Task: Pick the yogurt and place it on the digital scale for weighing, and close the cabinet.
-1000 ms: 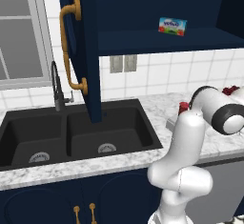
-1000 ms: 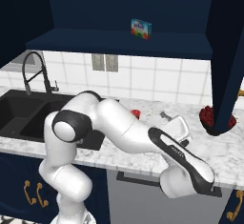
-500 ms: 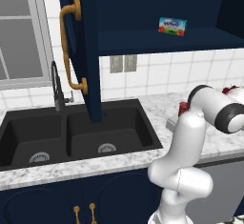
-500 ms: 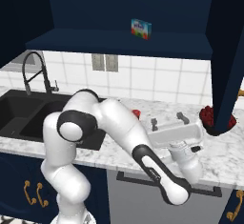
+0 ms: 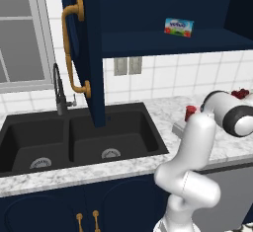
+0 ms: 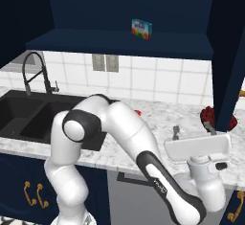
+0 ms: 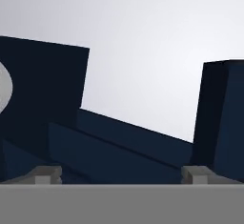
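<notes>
Looking over the speckled white marble counter [image 5: 148, 164], we saw the small red tapered yogurt cup [image 5: 190, 112] standing upright just behind the arm's elbow, on the low grey-white digital scale [image 5: 179, 127], which the arm largely hid. Our two-finger gripper [image 7: 122, 174] pointed up toward the dark navy panelled wall cabinet [image 5: 89, 53], its small light grey finger tips [image 7: 47, 174] spread wide and holding nothing. That cabinet's door hung open, long curved brass handle [image 5: 71, 48] upright. A flat blue-green carton [image 5: 179, 27] lay on its shelf.
</notes>
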Controlling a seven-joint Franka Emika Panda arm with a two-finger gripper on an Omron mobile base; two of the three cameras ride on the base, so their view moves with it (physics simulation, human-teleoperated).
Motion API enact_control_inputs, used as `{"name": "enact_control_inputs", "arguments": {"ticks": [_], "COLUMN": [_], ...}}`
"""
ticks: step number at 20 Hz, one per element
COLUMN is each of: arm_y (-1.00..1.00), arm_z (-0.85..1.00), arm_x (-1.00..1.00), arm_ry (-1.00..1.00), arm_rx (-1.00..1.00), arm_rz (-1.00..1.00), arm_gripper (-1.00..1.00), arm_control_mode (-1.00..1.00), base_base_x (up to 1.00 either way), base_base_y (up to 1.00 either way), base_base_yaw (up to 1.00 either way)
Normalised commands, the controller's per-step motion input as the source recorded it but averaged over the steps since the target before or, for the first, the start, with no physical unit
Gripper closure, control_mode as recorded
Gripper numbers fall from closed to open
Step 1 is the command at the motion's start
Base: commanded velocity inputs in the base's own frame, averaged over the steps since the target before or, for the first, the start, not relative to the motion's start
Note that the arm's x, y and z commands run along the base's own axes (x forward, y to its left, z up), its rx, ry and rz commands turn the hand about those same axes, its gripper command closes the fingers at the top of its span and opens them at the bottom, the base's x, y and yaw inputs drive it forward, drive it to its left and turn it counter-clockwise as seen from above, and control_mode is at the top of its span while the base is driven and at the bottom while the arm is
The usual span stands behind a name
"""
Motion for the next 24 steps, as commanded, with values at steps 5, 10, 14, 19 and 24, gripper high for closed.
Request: {"name": "enact_control_inputs", "arguments": {"ticks": [5, 10, 14, 19, 24], "arm_y": [-0.67, 0.88, 1.0, 1.0, 1.0], "arm_z": [-0.03, -0.8, -0.36, 1.0, 0.45], "arm_x": [-0.75, -0.89, -0.33, -0.39, -0.11], "arm_ry": [0.01, -0.22, 0.0, 0.24, 0.4], "arm_rx": [0.01, -0.26, -0.46, -0.56, -0.79], "arm_rz": [0.0, 0.0, 0.0, 0.02, 0.0], "arm_gripper": [-1.0, -1.0, -1.0, -1.0, -1.0], "arm_control_mode": [-1.0, -1.0, -1.0, -1.0, -1.0], "base_base_x": [0.0, 0.0, 0.0, 0.0, 0.0], "base_base_y": [0.0, 0.0, 0.0, 0.0, 0.0], "base_base_yaw": [0.0, 0.0, 0.0, 0.0, 0.0]}}
